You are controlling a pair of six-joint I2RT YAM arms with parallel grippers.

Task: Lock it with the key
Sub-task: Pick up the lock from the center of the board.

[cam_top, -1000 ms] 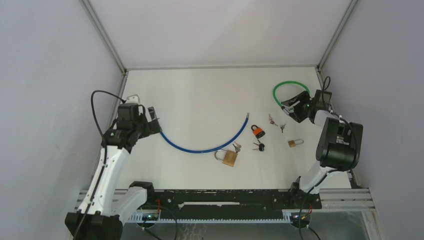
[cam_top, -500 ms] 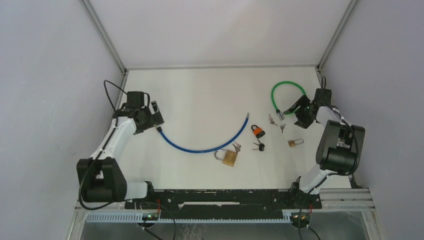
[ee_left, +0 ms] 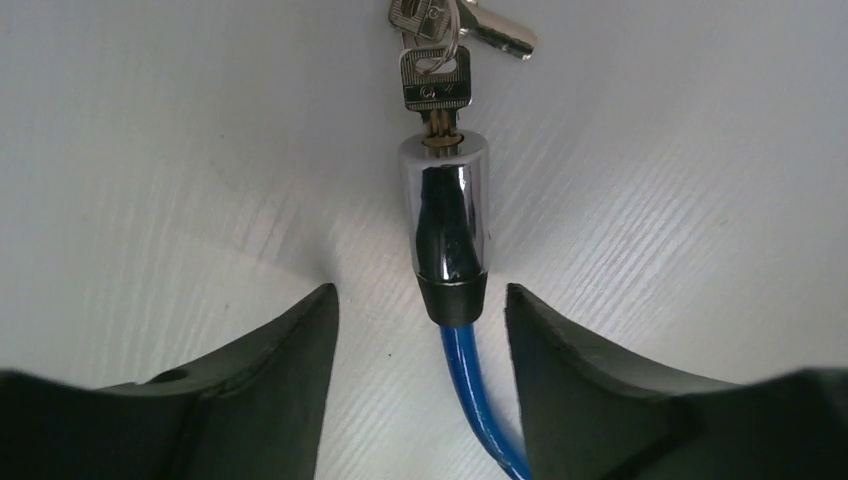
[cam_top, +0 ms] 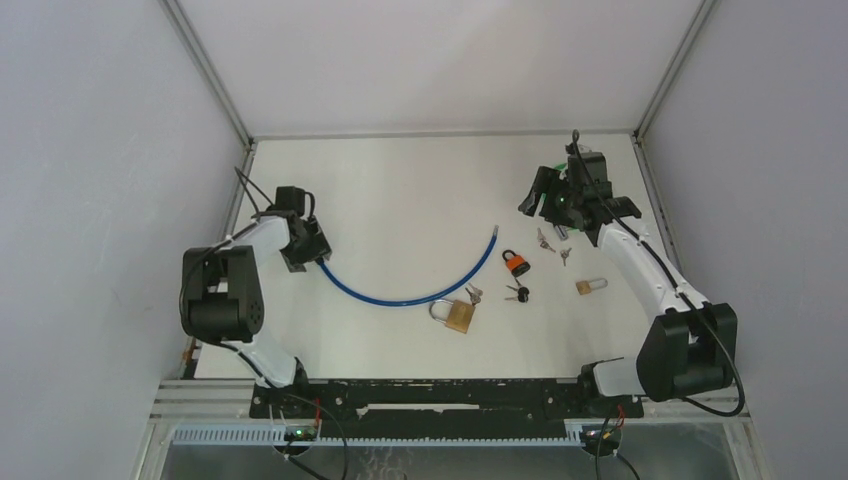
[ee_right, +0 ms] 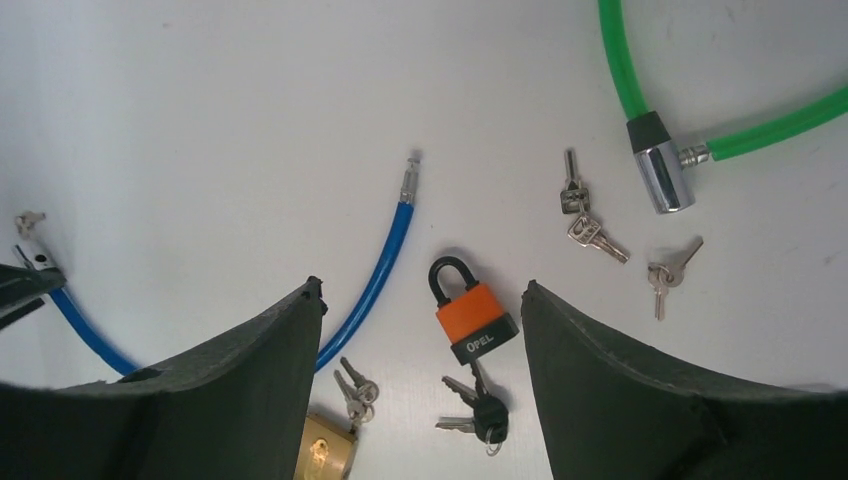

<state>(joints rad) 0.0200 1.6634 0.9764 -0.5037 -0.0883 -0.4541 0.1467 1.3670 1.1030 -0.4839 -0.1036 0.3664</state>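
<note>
Left tool closing, straddling chrome lock barrel of blue plastic-coated cable.
Barrel likely slick, rigid: pinch its sides. Small silver key ahead, seemingly seated.

"OPEL" — on orange padlock
</note>
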